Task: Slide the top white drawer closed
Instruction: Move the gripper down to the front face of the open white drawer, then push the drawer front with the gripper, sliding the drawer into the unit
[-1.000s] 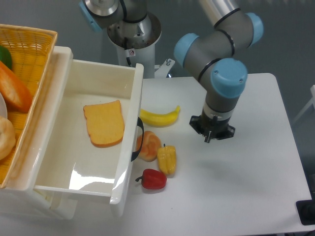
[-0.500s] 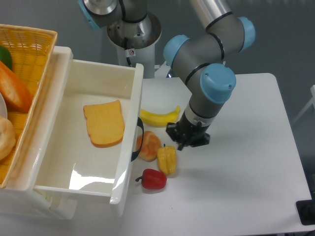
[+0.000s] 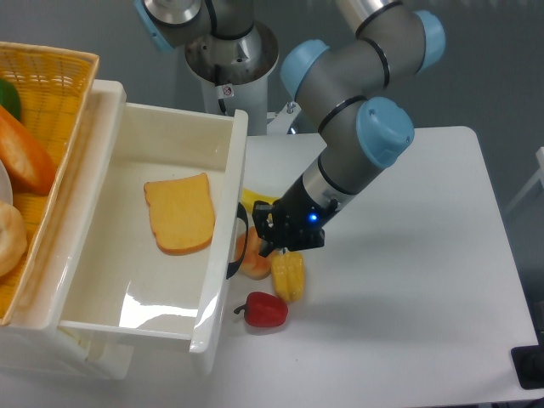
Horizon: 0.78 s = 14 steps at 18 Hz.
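A: Item one: the top white drawer (image 3: 127,246). We find it pulled far out over the bench (image 3: 408,297), its front panel facing the arm, a slice of toast (image 3: 180,212) lying flat on its floor. The black handle (image 3: 238,246) curves out from the front panel.

B: Why so placed, do we judge?

A: Open like this, its front is the face to push; we take it the arm reaches low and sideways to press there.

B: Item two: the hand (image 3: 270,236).

A: It sits just beside the handle, above the orange fruit (image 3: 257,253) and next to the yellow pepper (image 3: 287,276). It holds nothing that we see. How far the fingers are parted, we cannot tell; they are dark against dark. Whether it touches the front panel, we cannot tell either.

B: Other items?

A: A banana (image 3: 253,201) partly behind the wrist, a red pepper (image 3: 263,310) near the drawer corner, an orange basket (image 3: 42,102) of food at the left.
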Tool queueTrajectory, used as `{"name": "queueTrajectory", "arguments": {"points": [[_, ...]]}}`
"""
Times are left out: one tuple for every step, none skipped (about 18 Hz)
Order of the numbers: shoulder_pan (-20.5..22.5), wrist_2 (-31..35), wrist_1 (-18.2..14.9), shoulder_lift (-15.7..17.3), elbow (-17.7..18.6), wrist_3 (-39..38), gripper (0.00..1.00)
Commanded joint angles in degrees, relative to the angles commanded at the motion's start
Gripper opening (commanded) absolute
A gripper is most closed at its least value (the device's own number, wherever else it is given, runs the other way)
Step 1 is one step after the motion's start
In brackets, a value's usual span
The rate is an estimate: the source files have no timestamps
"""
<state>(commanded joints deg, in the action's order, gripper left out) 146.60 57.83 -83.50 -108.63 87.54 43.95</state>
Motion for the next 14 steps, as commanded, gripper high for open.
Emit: {"name": "queueTrajectory", "arguments": {"points": [[-0.18, 0.00, 0.00, 0.00, 0.00, -0.17, 0.00], [-0.35, 0.00, 0.00, 0.00, 0.00, -0.26, 0.00], [-0.53, 0.09, -0.09, 0.00, 0.00, -0.26, 0.00], [-0.53, 0.09, -0.09, 0.00, 0.00, -0.26, 0.00], [-0.53, 0.09, -0.09, 0.00, 0.00, -0.35, 0.00], [-0.53, 0.09, -0.26, 0.00, 0.00, -0.44, 0.00], [-0.53, 0.09, -0.53, 0.00, 0.00, -0.44, 0.00], [-0.62, 0.09, -0.70, 0.00, 0.00, -0.44, 0.00], [-0.62, 0.09, -0.88, 0.00, 0.00, -0.44, 0.00], [-0.70, 0.09, -1.05, 0.00, 0.00, -0.44, 0.00], [-0.71, 0.09, -1.06, 0.17, 0.00, -0.44, 0.00], [-0.79, 0.09, -1.23, 0.26, 0.09, -0.44, 0.00], [-1.23, 0.09, -1.49, 0.35, 0.00, -0.44, 0.00], [-1.49, 0.09, -1.50, 0.35, 0.00, -0.53, 0.00]]}}
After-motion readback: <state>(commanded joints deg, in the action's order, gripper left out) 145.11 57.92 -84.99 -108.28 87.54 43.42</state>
